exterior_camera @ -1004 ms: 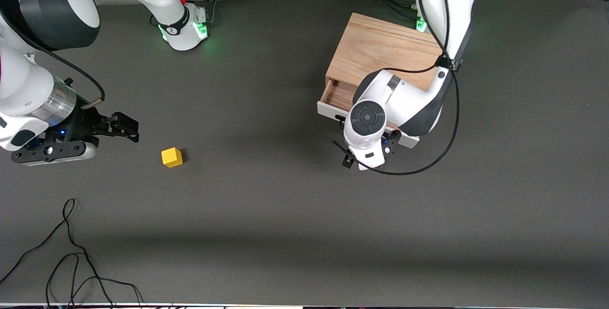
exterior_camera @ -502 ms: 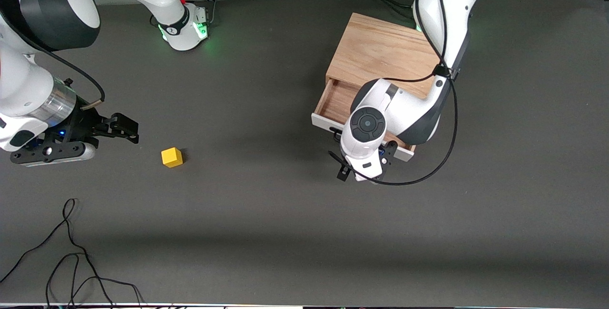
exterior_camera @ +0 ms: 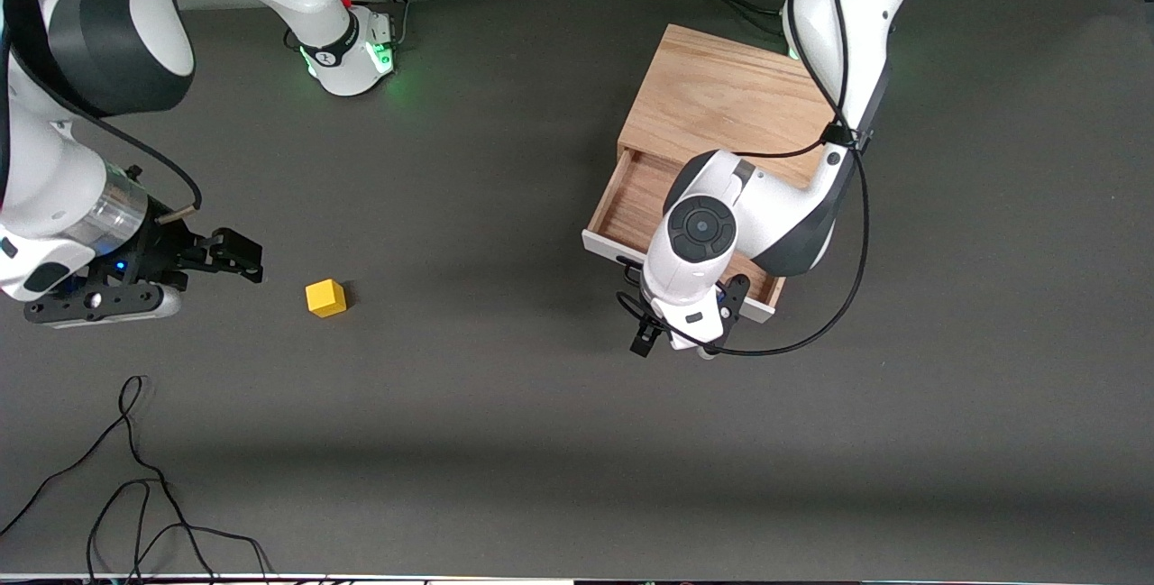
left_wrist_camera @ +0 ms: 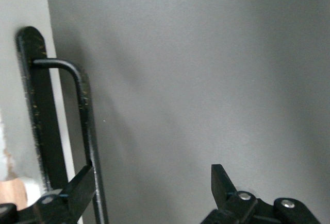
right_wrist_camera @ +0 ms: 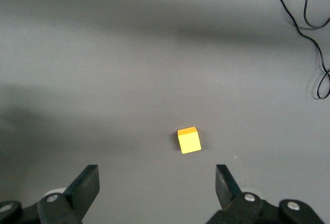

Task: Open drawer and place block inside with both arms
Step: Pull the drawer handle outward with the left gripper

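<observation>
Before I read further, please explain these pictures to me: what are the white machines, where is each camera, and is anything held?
The white machines are two robot arms bolted to a dark table. One picture looks down from a high camera facing them; the other two come from cameras on the arms' wrists.

The left gripper is at the front of a wooden cabinet. Its drawer is pulled partly out. In the left wrist view the fingers are spread, one finger hooked against the black handle; nothing is clamped.

The right gripper waits open, holding nothing, above the table beside a small yellow block, which lies on the table toward the right arm's end. A loose black cable lies nearer the front camera.
</observation>
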You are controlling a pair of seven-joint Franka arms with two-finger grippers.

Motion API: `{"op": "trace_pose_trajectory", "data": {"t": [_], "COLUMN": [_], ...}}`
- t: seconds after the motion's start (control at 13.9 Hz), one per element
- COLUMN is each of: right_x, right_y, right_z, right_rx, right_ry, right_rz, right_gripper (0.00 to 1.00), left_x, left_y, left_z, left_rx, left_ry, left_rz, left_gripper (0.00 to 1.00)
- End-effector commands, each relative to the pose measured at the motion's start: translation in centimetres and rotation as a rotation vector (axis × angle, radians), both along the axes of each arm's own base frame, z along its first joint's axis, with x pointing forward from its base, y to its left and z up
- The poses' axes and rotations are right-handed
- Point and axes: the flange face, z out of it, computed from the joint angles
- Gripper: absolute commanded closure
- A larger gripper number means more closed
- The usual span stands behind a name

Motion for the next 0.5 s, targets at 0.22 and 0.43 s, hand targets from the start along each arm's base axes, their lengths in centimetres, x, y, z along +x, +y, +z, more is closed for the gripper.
{"op": "trace_pose_trajectory", "data": {"t": [0.22, 0.43], "right_x": [-0.1, -0.1], "right_y": [-1.5, -2.8], "right_z": [-1.6, -1.3], "right_rx": [-0.008, -0.007], "right_ry": [0.058, 0.062], "right_rz": [-0.047, -0.093], "right_gripper": [0.0, 0.0], "left_x": [3.8, 4.9], "left_y": [2.0, 7.4], "left_z": [6.9, 11.8], "left_rx": [-0.04, -0.002], "left_ry": [-0.116, -0.113], "left_rz": [0.038, -0.084], "left_gripper": [0.0, 0.0]}}
